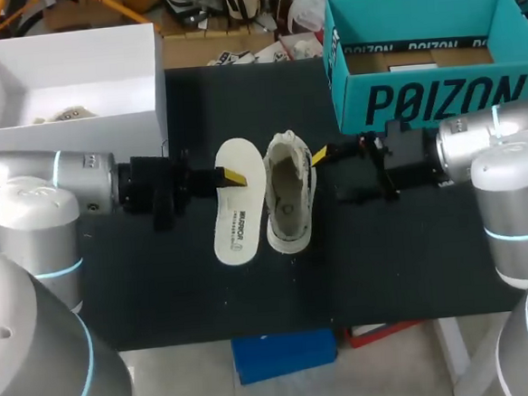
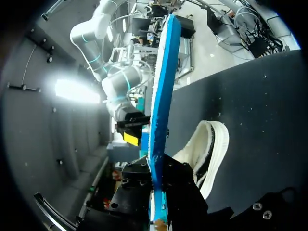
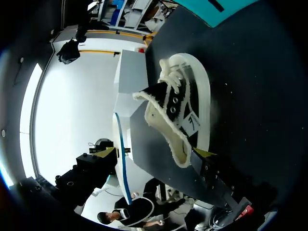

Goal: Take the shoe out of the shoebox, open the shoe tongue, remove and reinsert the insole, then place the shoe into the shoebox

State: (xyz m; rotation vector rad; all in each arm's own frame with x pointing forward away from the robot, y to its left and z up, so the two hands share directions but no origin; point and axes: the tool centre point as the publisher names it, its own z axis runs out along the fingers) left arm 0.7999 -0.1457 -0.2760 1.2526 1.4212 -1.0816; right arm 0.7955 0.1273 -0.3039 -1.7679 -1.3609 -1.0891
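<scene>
The left hand (image 1: 233, 176) is clenched on the thin white foam insole (image 1: 239, 211), pinching it at one long edge so that most of it reaches out ahead of the hand. I judge the insole very light and floppy. With such an edge pinch the free ends may sag or twist, so a hold nearer the heel end would probably steer it better, toe first, into the shoe.

Just beyond the insole, on its side away from the left hand, the low lace-up shoe with cream lining and thick white rubber sole (image 1: 288, 201) stands upright on the black tabletop (image 1: 161, 287), its mouth open. The right hand (image 1: 320, 155) is against the shoe's collar on the far side, but it is open and not gripping. The upper looks soft and the sole stiffer. Being light, the shoe would likely slide unless braced at the heel collar or side wall.

The left wrist view shows what the head view hides: the insole's underside is blue. The right wrist view shows the shoe's black side panel with eyelets and laces. The head view takes in the open teal cardboard shoebox (image 1: 438, 100) behind the right hand, and an open white box (image 1: 101, 64) behind the left.
</scene>
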